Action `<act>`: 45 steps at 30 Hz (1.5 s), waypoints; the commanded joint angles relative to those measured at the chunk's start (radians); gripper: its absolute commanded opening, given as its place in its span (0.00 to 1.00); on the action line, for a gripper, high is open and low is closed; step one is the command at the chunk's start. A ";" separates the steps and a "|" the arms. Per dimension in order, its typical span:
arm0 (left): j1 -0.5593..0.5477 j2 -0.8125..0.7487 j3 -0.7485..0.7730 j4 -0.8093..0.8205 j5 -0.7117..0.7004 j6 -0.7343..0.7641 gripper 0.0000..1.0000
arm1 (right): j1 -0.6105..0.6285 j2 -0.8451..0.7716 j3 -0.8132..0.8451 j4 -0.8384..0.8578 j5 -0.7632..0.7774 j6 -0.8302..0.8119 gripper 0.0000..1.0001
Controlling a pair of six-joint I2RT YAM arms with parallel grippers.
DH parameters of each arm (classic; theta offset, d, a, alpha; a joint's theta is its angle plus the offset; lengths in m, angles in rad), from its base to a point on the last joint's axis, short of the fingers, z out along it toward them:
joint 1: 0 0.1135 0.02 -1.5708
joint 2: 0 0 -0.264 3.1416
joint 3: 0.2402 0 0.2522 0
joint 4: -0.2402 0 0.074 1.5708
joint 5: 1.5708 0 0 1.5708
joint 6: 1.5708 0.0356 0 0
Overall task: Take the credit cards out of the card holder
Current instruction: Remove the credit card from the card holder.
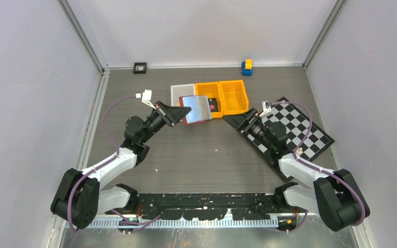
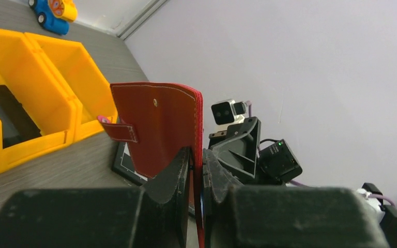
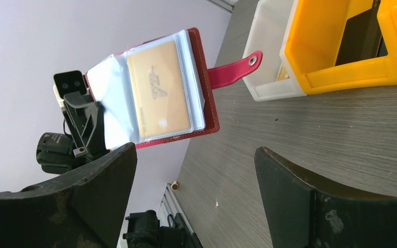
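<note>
The red card holder [image 1: 197, 109] hangs open above the table, with my left gripper [image 1: 178, 114] shut on its edge. In the left wrist view the red cover [image 2: 160, 124] stands upright between my fingers [image 2: 178, 170], and its snap tab [image 2: 118, 129] sticks out to the left. The right wrist view shows its clear sleeves fanned open, with one tan credit card [image 3: 160, 88] inside a sleeve. My right gripper [image 3: 196, 157] is open and empty, well above the table. It sits a short way from the holder and faces it.
Two yellow bins [image 1: 222, 96] and a white tray [image 1: 182, 91] stand just behind the holder. A chequered board [image 1: 302, 129] lies under my right arm. A blue and yellow toy car [image 1: 246, 66] and a small black square [image 1: 140, 67] sit by the back wall.
</note>
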 commanded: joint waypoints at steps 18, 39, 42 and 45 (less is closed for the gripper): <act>0.009 -0.257 -0.029 -0.142 -0.014 0.180 0.00 | -0.002 0.229 0.173 0.189 -0.164 0.087 0.89; 0.015 -0.160 -0.002 -0.037 0.040 0.089 0.00 | 0.016 0.263 0.156 0.201 -0.143 0.103 0.89; 0.015 -0.157 -0.008 -0.022 0.048 0.069 0.00 | 0.042 0.275 0.148 0.223 -0.144 0.105 0.89; 0.015 -0.154 -0.014 0.000 0.056 0.049 0.00 | 0.067 0.296 0.148 0.245 -0.144 0.107 0.89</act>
